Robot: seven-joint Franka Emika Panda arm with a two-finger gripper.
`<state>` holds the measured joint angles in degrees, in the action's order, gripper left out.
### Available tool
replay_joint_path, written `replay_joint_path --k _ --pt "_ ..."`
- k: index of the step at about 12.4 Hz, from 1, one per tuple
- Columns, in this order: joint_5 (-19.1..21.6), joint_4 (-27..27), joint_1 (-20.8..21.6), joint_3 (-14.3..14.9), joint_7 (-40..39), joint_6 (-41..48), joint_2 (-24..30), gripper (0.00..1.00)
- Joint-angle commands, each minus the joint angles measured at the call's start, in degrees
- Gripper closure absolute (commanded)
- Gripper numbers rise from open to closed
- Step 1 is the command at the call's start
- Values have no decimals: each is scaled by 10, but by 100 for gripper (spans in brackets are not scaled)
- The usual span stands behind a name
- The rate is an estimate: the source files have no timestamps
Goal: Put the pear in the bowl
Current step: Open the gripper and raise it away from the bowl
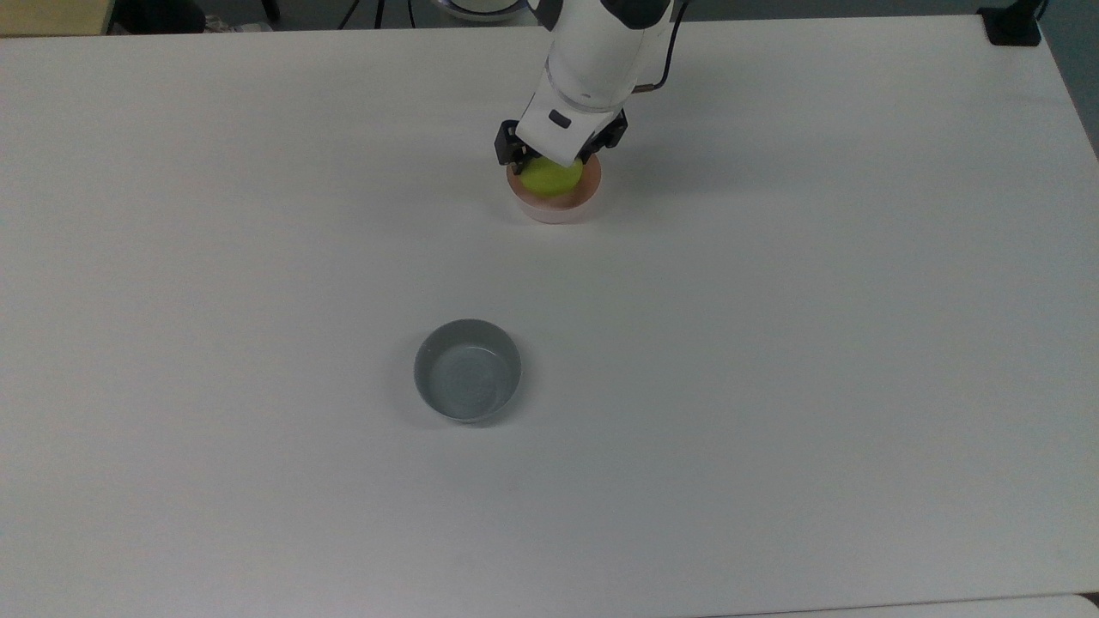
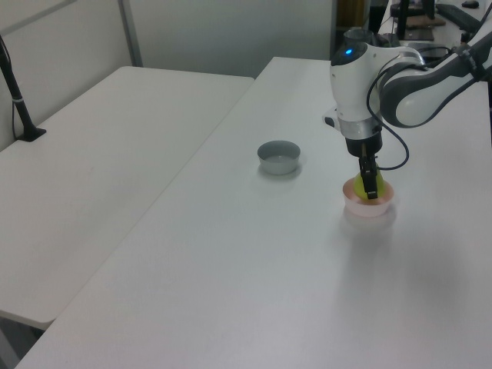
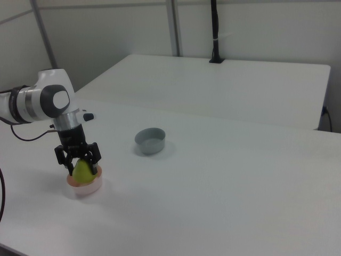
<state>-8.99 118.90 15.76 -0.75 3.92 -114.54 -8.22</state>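
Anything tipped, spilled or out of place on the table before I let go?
Nothing stands out. The pear sits upright in the pink bowl, with the tool around it. The bowl rests flat on the table. The grey bowl stands upright and empty, well apart.

No legible text, label, brand, number or sign appears on any surface in the top view, the left view or the right view.
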Motion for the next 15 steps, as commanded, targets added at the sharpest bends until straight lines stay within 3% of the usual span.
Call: replay_joint_path --k 1,5,10,15 --pt "5 7 2 3 9 -12 8 12" --pt "5 5 2 3 9 -10 9 0" --pt "5 2 2 3 9 -3 15 0" --pt "6 -109 1 8 7 102 29 0"
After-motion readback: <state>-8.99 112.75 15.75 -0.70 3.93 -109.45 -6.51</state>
